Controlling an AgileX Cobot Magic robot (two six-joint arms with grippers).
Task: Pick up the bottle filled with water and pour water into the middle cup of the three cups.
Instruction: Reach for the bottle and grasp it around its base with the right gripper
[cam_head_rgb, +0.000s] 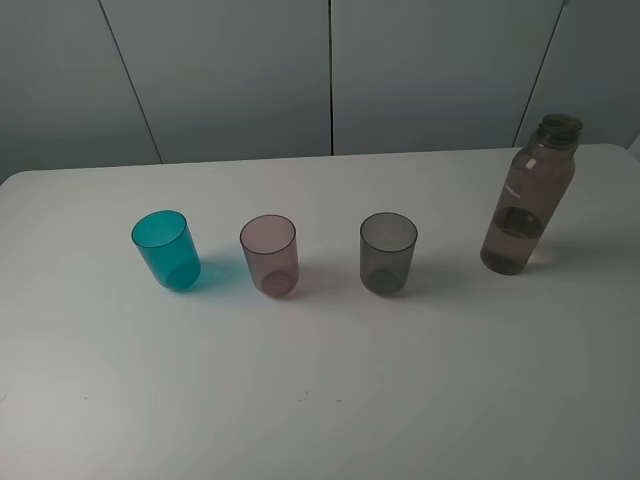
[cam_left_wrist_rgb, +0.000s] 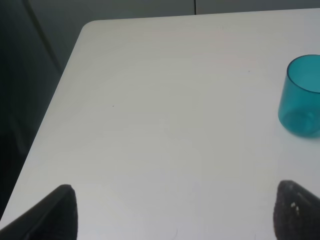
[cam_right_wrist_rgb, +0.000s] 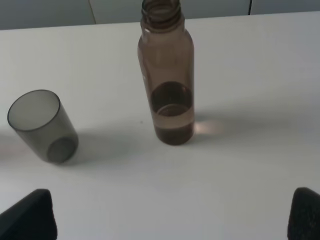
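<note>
Smoky brown, the bottle (cam_right_wrist_rgb: 167, 95) stands upright, part full, straight ahead of the right gripper (cam_right_wrist_rgb: 170, 217), whose jaws are spread wide and hold nothing. Grasping, lifting and pouring are not yet done. The middle cup (cam_head_rgb: 268, 255) sits farther left, past the grey cup (cam_right_wrist_rgb: 42, 125), and looks dry. The left gripper (cam_left_wrist_rgb: 175, 212) is likewise wide and empty, with the teal cup (cam_left_wrist_rgb: 302, 95) ahead to its right. Only fingertips show; both arms are out of the high view.

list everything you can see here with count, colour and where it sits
teal cup: one, teal, left end of the cup row
pink cup: one, pale pink, middle of the row
grey cup: one, smoky grey, right end of the row
bottle: one, smoky brown, capless, upright right of the grey cup, partly filled
table: one, white, under everything
wall panels: several, grey, behind the table
left gripper: one, black, open, near the teal cup
right gripper: one, black, open, facing the bottle
</note>
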